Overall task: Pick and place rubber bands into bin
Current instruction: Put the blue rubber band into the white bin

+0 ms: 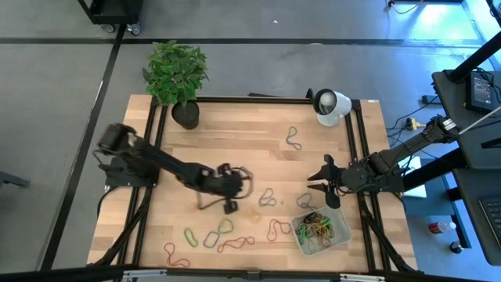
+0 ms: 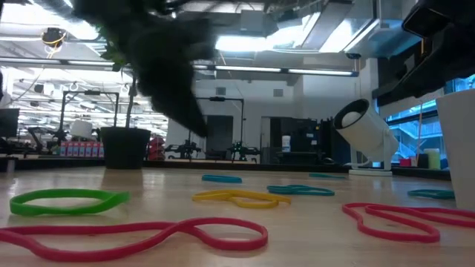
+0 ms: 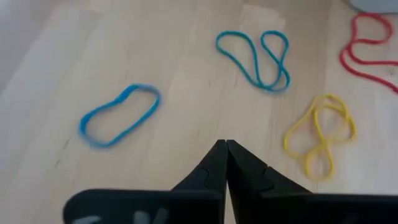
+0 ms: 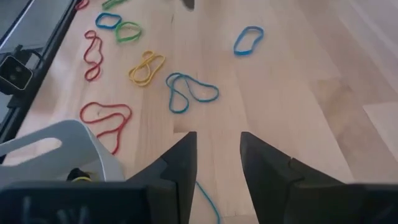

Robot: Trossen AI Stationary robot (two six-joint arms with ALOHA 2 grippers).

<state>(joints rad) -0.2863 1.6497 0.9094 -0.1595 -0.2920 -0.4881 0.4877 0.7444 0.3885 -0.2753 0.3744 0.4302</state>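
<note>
Left gripper (image 1: 232, 205): we note it pressed together, empty, over the bands (image 1: 220, 235). Right gripper (image 1: 320, 175): spread beside the bin (image 1: 341, 238), waiting.

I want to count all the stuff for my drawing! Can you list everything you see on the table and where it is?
rubber bands on table: many, green, red, yellow, blue, scattered along the table's near half, one more farther back by the white device
rubber bands in bin: a tangled pile, mostly green, orange and dark
bin: one, pale grey, near right corner of the table
plant pot: one, black with a green leafy plant, far left corner
white device: one, round, far right corner
table: one, light wood
left pincer: dark, fingers shut, above the table's middle
right pincer: dark, fingers open, just behind the bin
</note>
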